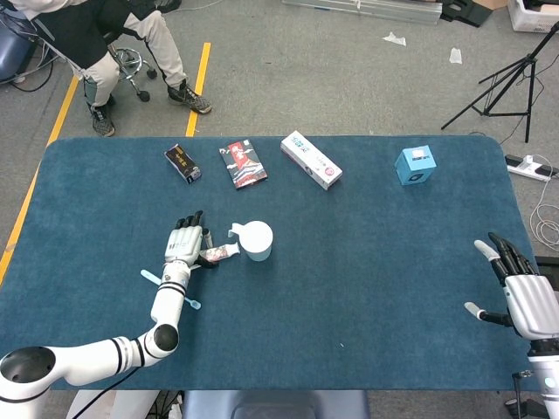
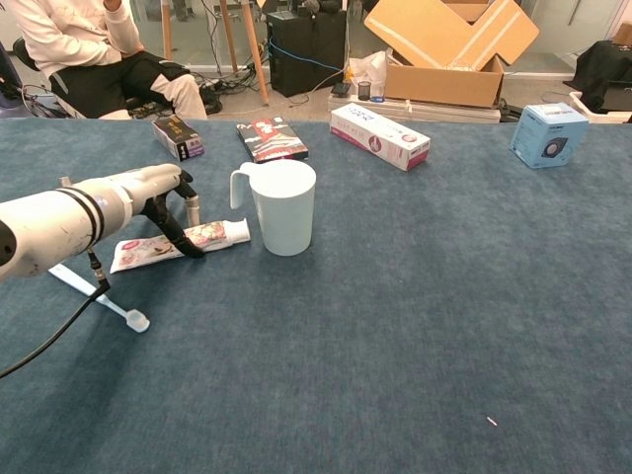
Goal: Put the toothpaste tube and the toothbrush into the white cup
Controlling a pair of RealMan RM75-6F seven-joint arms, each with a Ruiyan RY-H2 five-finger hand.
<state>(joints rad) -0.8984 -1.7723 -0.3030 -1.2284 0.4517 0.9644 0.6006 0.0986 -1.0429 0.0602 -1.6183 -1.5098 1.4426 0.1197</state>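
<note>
The white cup stands upright left of the table's middle, handle pointing left. The toothpaste tube lies flat just left of the cup, cap end nearest it. My left hand hovers over the tube's left part with open fingers together and pointing toward the far side; one dark fingertip touches the tube. The light blue toothbrush lies on the cloth under that forearm. At the table's right edge my right hand is open and holds nothing.
Along the far side lie a black box, a red and black packet, a long white box and a blue cube box. A person sits beyond the far left corner.
</note>
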